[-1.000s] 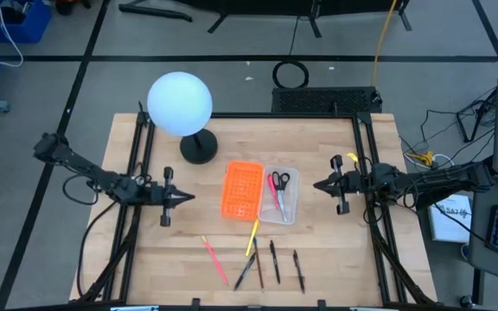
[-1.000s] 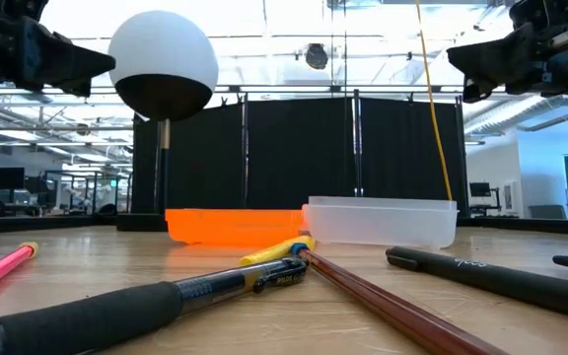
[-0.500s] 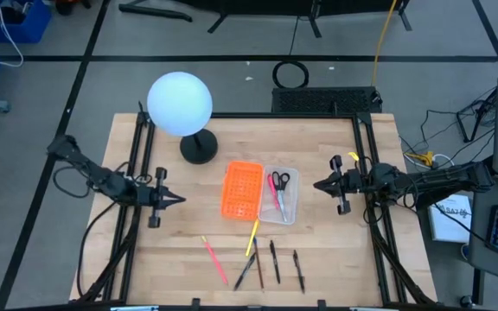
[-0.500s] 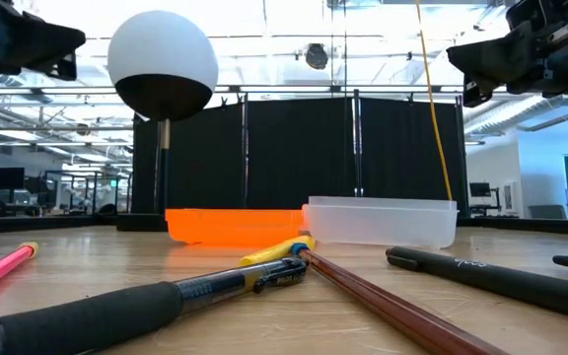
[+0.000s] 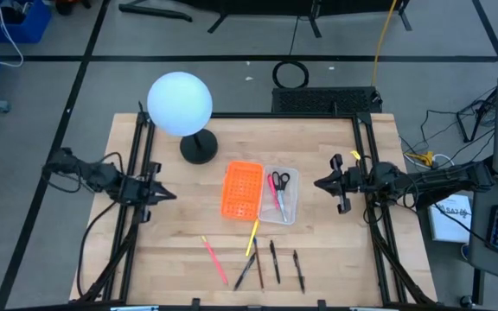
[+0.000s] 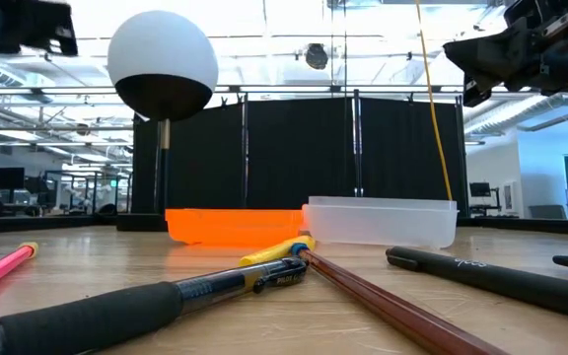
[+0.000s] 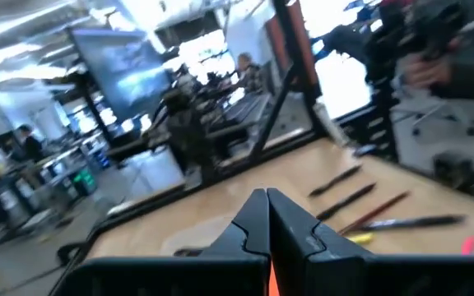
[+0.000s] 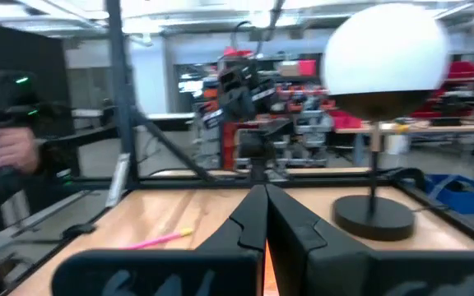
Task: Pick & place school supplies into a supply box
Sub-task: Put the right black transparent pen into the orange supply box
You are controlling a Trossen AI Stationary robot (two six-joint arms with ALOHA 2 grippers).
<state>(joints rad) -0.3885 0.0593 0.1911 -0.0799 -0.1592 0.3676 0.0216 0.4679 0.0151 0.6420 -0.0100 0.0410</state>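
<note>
The clear supply box [image 5: 291,209] lies mid-table, right of an orange perforated tray [image 5: 242,189]. Black-handled scissors [image 5: 280,180] and a pink pen [image 5: 279,204] lie in the box. On the wood nearer the front edge lie a pink pen [image 5: 214,259], a yellow pen [image 5: 252,237] and several dark pens [image 5: 274,261]. My left gripper [image 5: 173,195] is shut and hovers level above the table's left part, pointing right. My right gripper [image 5: 316,184] is shut and hovers level to the right of the box, pointing left. Both hold nothing.
A white globe lamp [image 5: 180,104] stands at the back left on a round black base [image 5: 198,149]. Black frame rails [image 5: 137,173] run along both table sides. A person's hand [image 8: 6,152] shows beyond the table in the right wrist view.
My left gripper has drawn back toward the table's left edge and risen a little, rolling somewhat, still shut. The right gripper and the supplies have kept their places.
</note>
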